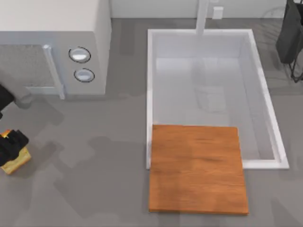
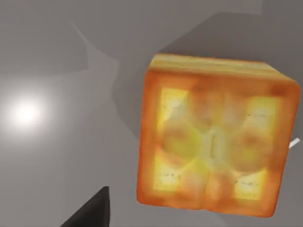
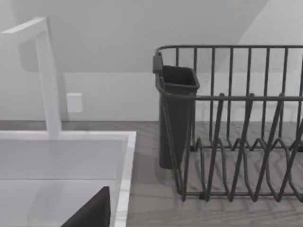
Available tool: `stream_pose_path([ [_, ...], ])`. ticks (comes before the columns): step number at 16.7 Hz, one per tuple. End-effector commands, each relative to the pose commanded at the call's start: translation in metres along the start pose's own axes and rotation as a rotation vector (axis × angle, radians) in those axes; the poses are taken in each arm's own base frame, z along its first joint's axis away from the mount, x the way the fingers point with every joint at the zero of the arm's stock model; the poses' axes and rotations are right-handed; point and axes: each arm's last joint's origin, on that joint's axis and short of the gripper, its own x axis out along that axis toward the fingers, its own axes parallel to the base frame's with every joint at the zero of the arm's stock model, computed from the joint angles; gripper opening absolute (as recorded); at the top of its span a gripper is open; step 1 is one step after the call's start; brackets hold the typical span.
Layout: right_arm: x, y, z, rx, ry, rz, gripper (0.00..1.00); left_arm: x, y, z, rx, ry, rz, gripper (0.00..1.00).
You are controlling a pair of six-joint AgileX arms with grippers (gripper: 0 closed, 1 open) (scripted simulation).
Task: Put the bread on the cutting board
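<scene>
The bread (image 1: 18,161) is a small golden block with a toasted crust, lying on the grey counter at the far left edge. My left gripper (image 1: 13,143) hangs right over it, open, its black body covering the bread's far part. In the left wrist view the bread (image 2: 215,139) looms close, and one dark fingertip (image 2: 92,211) stands apart from its side without touching. The cutting board (image 1: 197,168), orange-brown wood, lies right of centre, overlapping the sink's near rim. My right arm (image 1: 289,33) is parked at the far right corner, and one fingertip (image 3: 92,212) shows well off centre.
A white sink basin (image 1: 150,85) with a tap (image 1: 202,16) sits behind the board. A microwave (image 1: 57,52) stands at the back left. A dark dish rack (image 3: 232,127) with a cup holder stands at the back right. Bare counter lies between bread and board.
</scene>
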Motion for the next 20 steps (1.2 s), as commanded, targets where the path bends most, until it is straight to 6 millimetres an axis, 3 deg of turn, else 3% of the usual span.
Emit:
stream_pose_path([
  [5, 0.0, 0.0, 0.0, 0.0, 0.0, 0.0, 1.0, 0.015, 0.019, 0.018, 0.075, 0.085, -0.076, 1.0],
  [11, 0.0, 0.0, 0.0, 0.0, 0.0, 0.0, 1.0, 0.016, 0.018, 0.019, 0.08, 0.085, -0.077, 1.0],
  [20, 0.0, 0.0, 0.0, 0.0, 0.0, 0.0, 1.0, 0.084, 0.015, 0.013, 0.077, 0.086, -0.077, 1.0],
])
